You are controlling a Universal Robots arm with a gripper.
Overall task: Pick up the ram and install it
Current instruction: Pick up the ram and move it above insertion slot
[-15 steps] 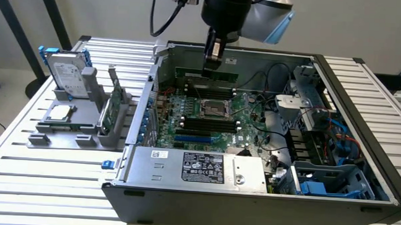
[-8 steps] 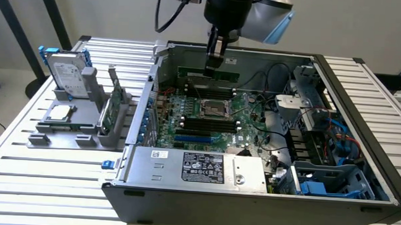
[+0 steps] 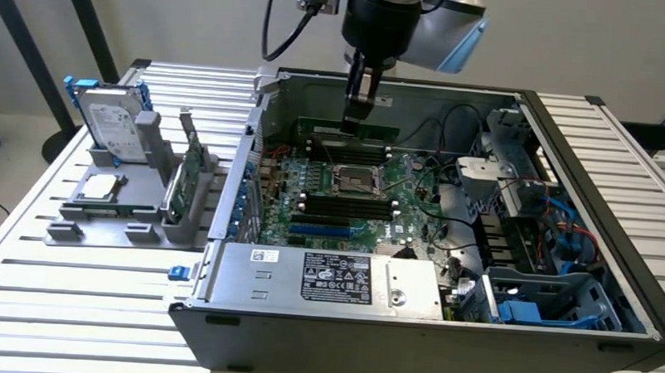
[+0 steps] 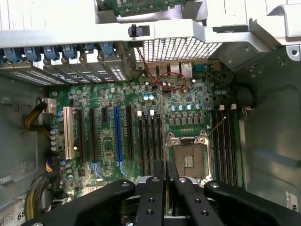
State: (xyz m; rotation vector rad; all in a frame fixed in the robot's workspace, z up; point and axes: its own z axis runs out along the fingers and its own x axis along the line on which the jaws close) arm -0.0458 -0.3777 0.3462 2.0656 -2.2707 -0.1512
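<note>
Jaws stand clamped on the ram (image 3: pixel 325 130): in the wrist view we see two black, flat-sided fingers (image 4: pixel 151 197) pressed nearly together, with a thin board edge caught between them. The ram is a long, narrow green strip. It hangs level and on edge inside the computer case (image 3: pixel 604 188), over the motherboard (image 3: pixel 403 230), on the far side of the processor socket (image 3: pixel 356 180) in the exterior view. We can tell that its lower edge touches no slot.

The motherboard is a flat green board, densely studded with small components. The socket is a square metal frame with a dull centre. Long black memory slots (image 3: pixel 343 208) lie parallel on its near side. In the wrist view we also note one narrow blue expansion slot (image 4: pixel 117 136) and a perforated metal grille (image 4: pixel 174 49).

The case is an open box of grey sheet metal with folded rims. A boxy silver power supply (image 3: pixel 329 278) with a black label sits along its near wall.

Toward the exterior view's left, a grey moulded holder (image 3: pixel 121 225) stands on the ribbed aluminium surface (image 3: pixel 73 310). It carries a silver hard drive (image 3: pixel 105 125) upright in a blue frame, a square silver processor chip (image 3: pixel 98 188) lying flat, and a green card (image 3: pixel 184 181) on edge.
</note>
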